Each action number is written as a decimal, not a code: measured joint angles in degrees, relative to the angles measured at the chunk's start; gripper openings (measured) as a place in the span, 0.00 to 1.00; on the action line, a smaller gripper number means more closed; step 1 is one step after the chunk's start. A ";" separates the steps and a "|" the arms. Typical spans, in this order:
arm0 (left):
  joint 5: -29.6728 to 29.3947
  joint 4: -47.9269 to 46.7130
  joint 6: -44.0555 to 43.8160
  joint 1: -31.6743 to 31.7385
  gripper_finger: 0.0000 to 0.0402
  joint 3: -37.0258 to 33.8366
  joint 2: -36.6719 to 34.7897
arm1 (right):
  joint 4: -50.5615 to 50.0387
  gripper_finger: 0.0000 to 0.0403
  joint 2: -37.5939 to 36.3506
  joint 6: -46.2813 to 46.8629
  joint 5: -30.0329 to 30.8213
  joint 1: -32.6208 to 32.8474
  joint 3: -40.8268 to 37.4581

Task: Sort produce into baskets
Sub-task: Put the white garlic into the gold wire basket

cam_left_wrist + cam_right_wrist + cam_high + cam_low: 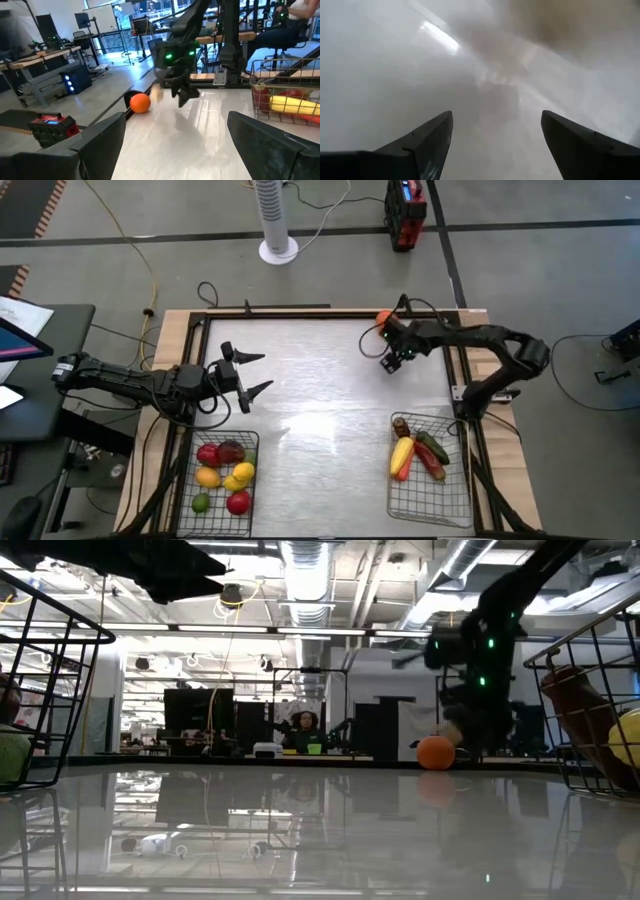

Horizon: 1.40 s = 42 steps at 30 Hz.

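**Orange at the far edge, both grippers empty**

Nearest me, the left basket [222,475] sits at the near left of the table [320,395], loaded with a red apple [238,502], a lime [201,503], lemons [238,475] and a dark plum [231,450]. Over at near right, the right basket [430,470] holds corn [401,455], a cucumber [433,448], a red pepper [430,464]. Moving out, I've got the left gripper [252,374] hovering just beyond its basket, fingers spread wide, nothing in them. Farther still, the right gripper [391,362] hangs over the far right of the table, fingers wide apart, empty, something tan close by them. Just beyond it, the orange [383,317] rests at the far edge, apart from those fingers.
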 joint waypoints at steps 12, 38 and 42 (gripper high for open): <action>0.97 0.20 -0.61 -0.04 0.85 0.00 0.00 | -1.76 0.82 -13.12 3.85 10.28 11.42 6.51; 17.70 -18.36 -2.68 17.09 0.84 0.00 20.75 | 48.47 0.82 3.94 0.69 -8.27 26.07 2.18; 25.25 -13.54 -3.77 16.71 0.81 0.00 27.57 | 48.46 0.82 4.04 -0.03 -7.69 26.54 2.19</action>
